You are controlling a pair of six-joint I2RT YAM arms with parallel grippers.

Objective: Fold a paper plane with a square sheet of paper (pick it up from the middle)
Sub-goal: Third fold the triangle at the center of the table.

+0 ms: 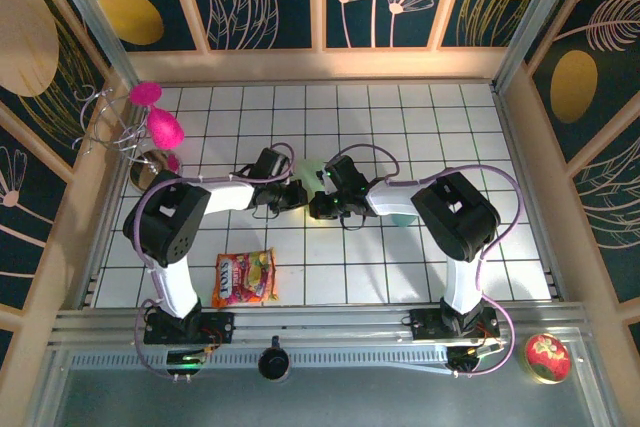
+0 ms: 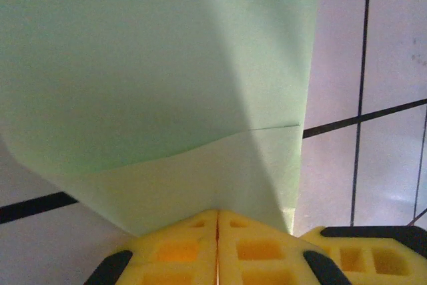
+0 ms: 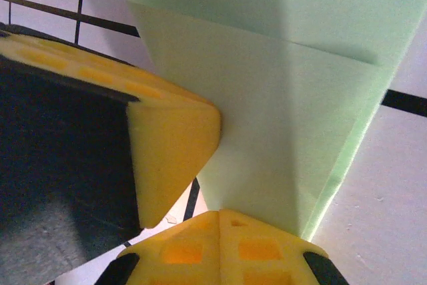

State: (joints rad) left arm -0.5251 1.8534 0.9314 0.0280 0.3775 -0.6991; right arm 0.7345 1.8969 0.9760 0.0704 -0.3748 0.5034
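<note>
The square sheet of paper (image 2: 153, 85), pale mint green and folded into layers, slopes up from my left gripper (image 2: 217, 214), whose yellow fingers are shut on nothing, their tips over its lower part. A folded flap with a straight crease crosses the sheet. In the right wrist view the same paper (image 3: 287, 111) rises from my right gripper (image 3: 221, 213), also shut on nothing, its tips over the paper, with a left fingertip (image 3: 173, 145) close beside it. From above, both grippers, left (image 1: 298, 195) and right (image 1: 320, 205), meet at mid-table, a sliver of paper (image 1: 311, 171) between them. From this close I cannot tell whether it forms a paper plane.
A colourful snack bag (image 1: 243, 278) lies near the front left. A wire stand with pink pieces (image 1: 155, 125) stands at the left wall. A teal cup (image 1: 402, 217) is half hidden under the right arm. A red round tin (image 1: 546, 357) sits off the table, front right.
</note>
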